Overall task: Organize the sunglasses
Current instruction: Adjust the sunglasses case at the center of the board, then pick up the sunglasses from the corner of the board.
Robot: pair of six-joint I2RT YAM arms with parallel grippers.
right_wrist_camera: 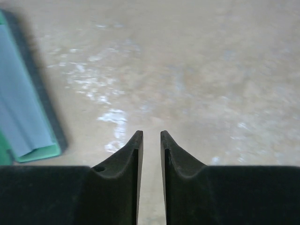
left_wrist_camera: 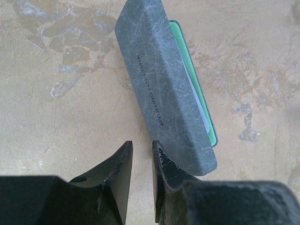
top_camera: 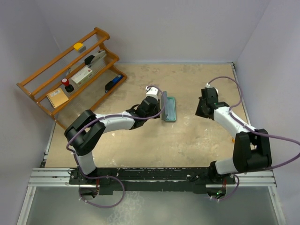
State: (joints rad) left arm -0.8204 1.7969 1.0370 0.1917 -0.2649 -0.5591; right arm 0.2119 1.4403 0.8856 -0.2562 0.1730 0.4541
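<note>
- I saw the case (left_wrist_camera: 164, 89) just ahead-right of the left gripper (left_wrist_camera: 142, 150) fingers, its raised lid leaving the inside in view.
- The left gripper and right gripper (right_wrist_camera: 151, 138) were slightly parted, empty.
- A rack (top_camera: 70, 75) stood far off left.
</note>
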